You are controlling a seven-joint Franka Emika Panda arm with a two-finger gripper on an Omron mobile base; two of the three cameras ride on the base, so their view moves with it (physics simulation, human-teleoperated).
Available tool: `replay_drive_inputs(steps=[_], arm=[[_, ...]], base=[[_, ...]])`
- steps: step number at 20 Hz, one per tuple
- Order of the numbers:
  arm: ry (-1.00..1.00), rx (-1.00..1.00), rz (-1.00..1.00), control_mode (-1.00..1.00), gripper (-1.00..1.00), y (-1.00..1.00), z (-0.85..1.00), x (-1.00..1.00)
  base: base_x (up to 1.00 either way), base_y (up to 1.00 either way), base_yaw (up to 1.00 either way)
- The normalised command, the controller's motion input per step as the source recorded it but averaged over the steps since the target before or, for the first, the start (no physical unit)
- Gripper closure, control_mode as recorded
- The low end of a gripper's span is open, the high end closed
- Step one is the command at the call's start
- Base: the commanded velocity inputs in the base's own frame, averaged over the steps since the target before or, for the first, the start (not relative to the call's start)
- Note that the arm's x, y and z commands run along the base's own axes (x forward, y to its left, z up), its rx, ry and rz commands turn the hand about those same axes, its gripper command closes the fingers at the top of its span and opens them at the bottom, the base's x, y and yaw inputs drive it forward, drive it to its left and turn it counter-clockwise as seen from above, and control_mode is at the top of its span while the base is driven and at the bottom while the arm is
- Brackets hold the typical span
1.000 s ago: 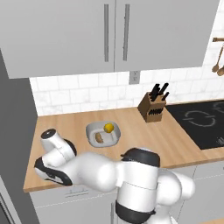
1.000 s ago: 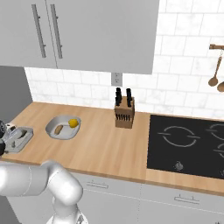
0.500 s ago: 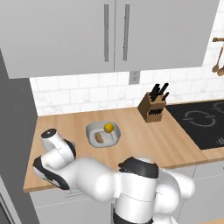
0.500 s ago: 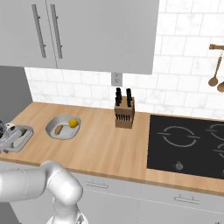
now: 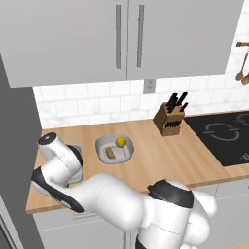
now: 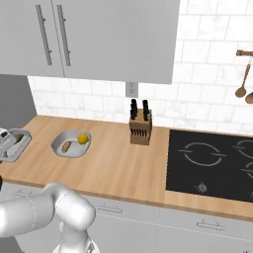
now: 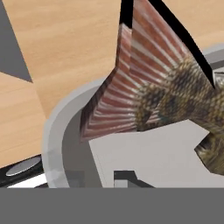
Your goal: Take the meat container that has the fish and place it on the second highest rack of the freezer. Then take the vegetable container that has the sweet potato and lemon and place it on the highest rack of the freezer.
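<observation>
Our hand (image 7: 124,177) is down at the rim of the meat tray (image 7: 54,131), right over it. We see one dark fingertip (image 7: 124,175) inside the tray's wall and a dark part just outside the rim, so the fingers seem to straddle the edge, but we cannot tell whether they pinch it or stand slightly apart. The fish (image 7: 175,96) lies in the tray just ahead of the fingers, its ribbed reddish tail fanned toward us and its scaly brown body running off to the right.

From the left base view, our arm (image 5: 63,163) reaches over the left end of the bench (image 5: 160,151) and covers most of the tray (image 5: 78,165). Near it, further right, sits the oval veg dish (image 5: 114,148) with the lemon (image 5: 120,141) and sweet potato (image 5: 111,153) side by side. A knife block (image 5: 169,119) stands well apart by the wall, beside the black hob (image 5: 221,136). Grey cabinets (image 5: 126,36) hang above.
</observation>
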Motion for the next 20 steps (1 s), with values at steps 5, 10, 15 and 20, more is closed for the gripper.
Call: replay_drive_inputs(steps=[5,10,15,20], arm=[[-0.07,0.0,0.0,-1.0,1.0,-0.36,0.81,-0.38],[0.0,0.06,0.0,-1.0,1.0,-0.71,0.74,-0.31],[-0.06,0.12,0.0,-1.0,1.0,-0.96,0.47,-0.44],[-0.06,0.12,0.0,-1.0,1.0,-1.0,0.34,-0.35]], base=[[0.0,0.0,0.0],[0.0,0.0,0.0],[0.0,0.0,0.0],[0.0,0.0,0.0]])
